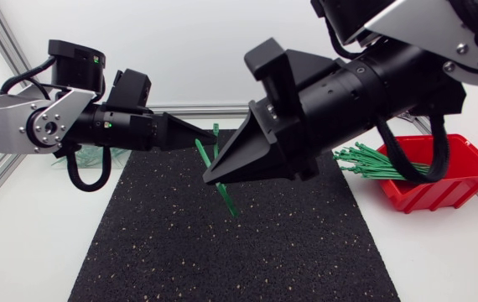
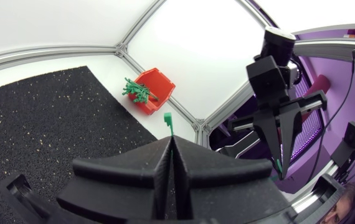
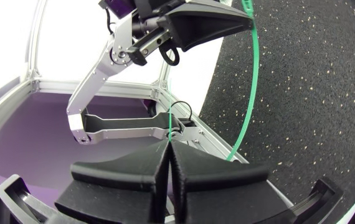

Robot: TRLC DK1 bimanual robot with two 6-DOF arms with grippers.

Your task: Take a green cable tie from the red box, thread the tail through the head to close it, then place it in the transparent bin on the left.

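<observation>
While both arms share the load, right gripper (image 1: 210, 176): fingers closed to a thin seam, pinching the cable tie (image 1: 226, 198) on a thin stretch near one end.
Cable tie: in the air above the black mat (image 1: 222, 260), bowed in a green arc from one gripper to the other, touching nothing else.
Left gripper (image 1: 205, 134): also pressed nearly shut on the strip, with the square head of the tie poking out just past its fingertips.
Handling: probably very light, slick and springy; it bends easily along its length but may flick away if one grip slackens.
Where to hold: likely close behind the head on one side and near the tail tip on the other, so both ends stay steerable.
Red box (image 1: 461, 172): far off by the right arm, with spare ties (image 1: 377, 161) fanning over its rim.
</observation>
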